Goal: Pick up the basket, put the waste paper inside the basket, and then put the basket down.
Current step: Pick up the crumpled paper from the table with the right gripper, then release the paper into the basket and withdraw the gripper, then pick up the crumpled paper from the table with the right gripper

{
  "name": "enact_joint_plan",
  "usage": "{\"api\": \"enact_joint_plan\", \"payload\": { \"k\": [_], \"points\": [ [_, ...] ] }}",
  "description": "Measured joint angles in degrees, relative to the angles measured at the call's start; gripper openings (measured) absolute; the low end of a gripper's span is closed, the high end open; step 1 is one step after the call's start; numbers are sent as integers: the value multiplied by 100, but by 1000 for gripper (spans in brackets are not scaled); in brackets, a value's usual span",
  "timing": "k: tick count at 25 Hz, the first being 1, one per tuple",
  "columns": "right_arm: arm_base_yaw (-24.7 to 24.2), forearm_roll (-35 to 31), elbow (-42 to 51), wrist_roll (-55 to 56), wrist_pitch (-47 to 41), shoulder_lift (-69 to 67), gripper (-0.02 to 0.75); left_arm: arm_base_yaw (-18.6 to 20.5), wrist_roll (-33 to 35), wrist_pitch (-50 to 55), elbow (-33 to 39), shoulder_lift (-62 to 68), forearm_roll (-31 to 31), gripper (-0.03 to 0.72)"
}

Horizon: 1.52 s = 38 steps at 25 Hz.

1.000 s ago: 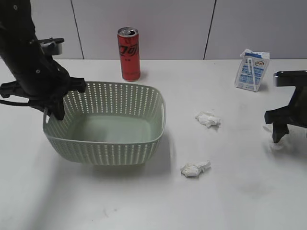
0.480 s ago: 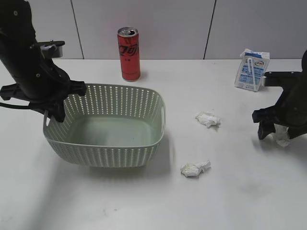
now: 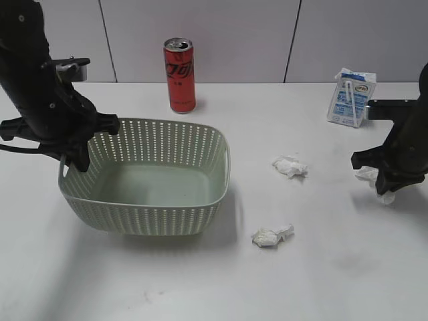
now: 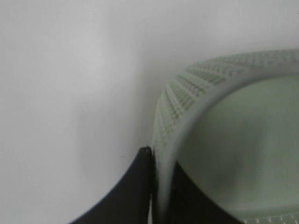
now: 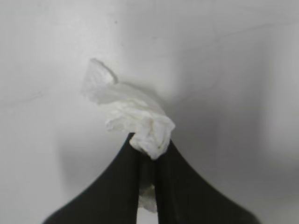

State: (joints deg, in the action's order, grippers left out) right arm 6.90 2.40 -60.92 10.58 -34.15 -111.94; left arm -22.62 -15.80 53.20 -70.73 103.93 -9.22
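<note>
The pale green basket (image 3: 150,179) is held tilted a little above the table by its left rim. My left gripper (image 3: 75,162) is shut on that rim, which shows pinched between the jaws in the left wrist view (image 4: 162,161). My right gripper (image 3: 383,189) is closing on one wad of waste paper (image 3: 369,176) at the right, down at the table; the wad sticks out of the jaws in the right wrist view (image 5: 135,116). Two more wads lie on the table, one (image 3: 289,166) right of the basket and one (image 3: 271,235) nearer the front.
A red drink can (image 3: 180,75) stands behind the basket. A blue-and-white drink carton (image 3: 350,97) stands at the back right, behind my right arm. The table is white, with a grey panelled wall behind it.
My right gripper has moved a little left and down and is closing on the wad. The basket has shifted slightly in my left gripper.
</note>
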Motion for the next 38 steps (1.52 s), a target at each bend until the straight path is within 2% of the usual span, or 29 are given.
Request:
{"api": "enact_joint_plan", "payload": {
  "k": [3, 6, 11, 15, 17, 19, 22, 24, 27, 29, 34, 38],
  "points": [
    [147, -91, -5, -271, -63, 389, 36, 0, 0, 18, 0, 0, 0, 0],
    [697, -457, -87, -963, -36, 1057, 36, 0, 0, 18, 0, 0, 0, 0],
    [2233, -1296, -601, -1747, 497, 1931, 34, 0, 0, 18, 0, 0, 0, 0],
    [3259, -1616, -1190, -2092, 690, 1799, 34, 0, 0, 29, 0, 0, -25, 0],
    [3552, -1679, -1421, -2186, 698, 1533, 65, 0, 0, 35, 0, 0, -67, 0],
    [3698, -1707, -1639, -2229, 685, 1194, 168, 0, 0, 64, 0, 0, -73, 0],
    [3726, -1782, -1915, -2234, 449, 797, 494, 0, 0, 117, 0, 0, -73, 0],
    [3720, -1652, -2096, -2229, 170, 685, 604, 0, 12, 124, 0, 0, -66, 0],
    [3660, -1145, -2428, -1802, -364, 680, 605, 0, 72, 131, 0, 0, -45, 0],
    [3454, -828, -2623, -1412, -661, 702, 596, 41, 89, 152, 0, 0, -45, 0],
    [2321, -637, -2687, -862, -1010, 556, 594, 183, 231, 275, 0, 0, -12, 0],
    [1710, -583, -2693, -750, -1362, 20, 594, 189, 295, 313, 0, 0, 6, 0]
  ]
}}
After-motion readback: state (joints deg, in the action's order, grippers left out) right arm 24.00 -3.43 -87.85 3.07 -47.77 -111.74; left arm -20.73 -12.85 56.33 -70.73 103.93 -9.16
